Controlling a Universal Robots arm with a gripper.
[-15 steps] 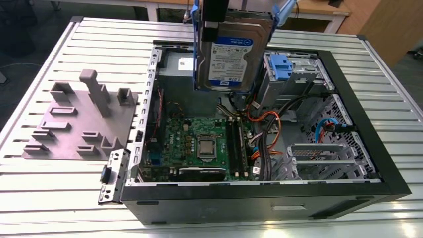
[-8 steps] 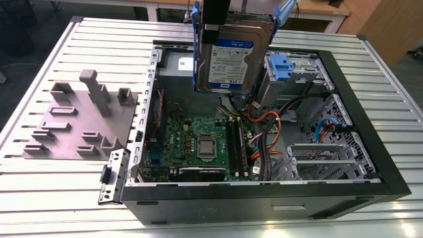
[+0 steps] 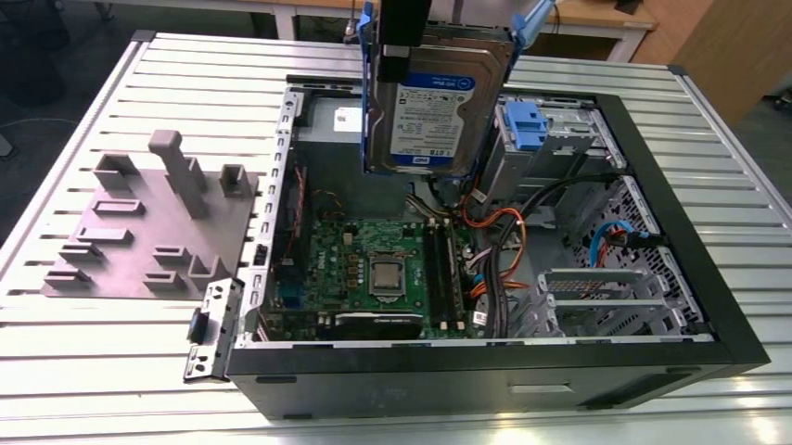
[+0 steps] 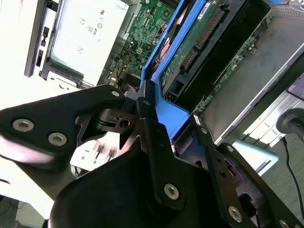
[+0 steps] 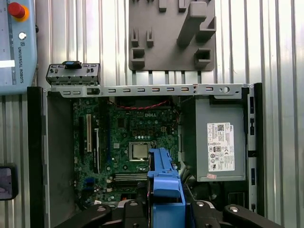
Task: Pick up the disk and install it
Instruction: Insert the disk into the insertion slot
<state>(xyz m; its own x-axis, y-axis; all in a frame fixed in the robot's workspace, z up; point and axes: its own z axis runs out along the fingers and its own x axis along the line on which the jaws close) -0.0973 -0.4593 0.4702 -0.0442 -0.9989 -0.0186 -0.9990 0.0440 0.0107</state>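
The disk (image 3: 436, 104), a silver hard drive with a white-and-blue label in a blue carrier frame, hangs upright above the back of the open computer case (image 3: 693, 278). My gripper (image 3: 402, 42) is shut on its upper edge from above. In the second wrist view the black fingers (image 4: 152, 137) clamp the blue carrier (image 4: 167, 116), and the disk's green circuit side (image 4: 190, 52) faces the camera. In the first wrist view the blue carrier (image 5: 164, 187) sticks out between the fingers (image 5: 130, 209) over the motherboard (image 5: 133, 137).
The drive bay with a small blue latch (image 3: 526, 120) sits at the case's back on the exterior view's right. Orange and black cables (image 3: 502, 236) run beside the motherboard (image 3: 371, 269). A grey power supply (image 5: 221, 142) fills one corner. A grey fixture plate (image 3: 155, 222) lies beside the case.
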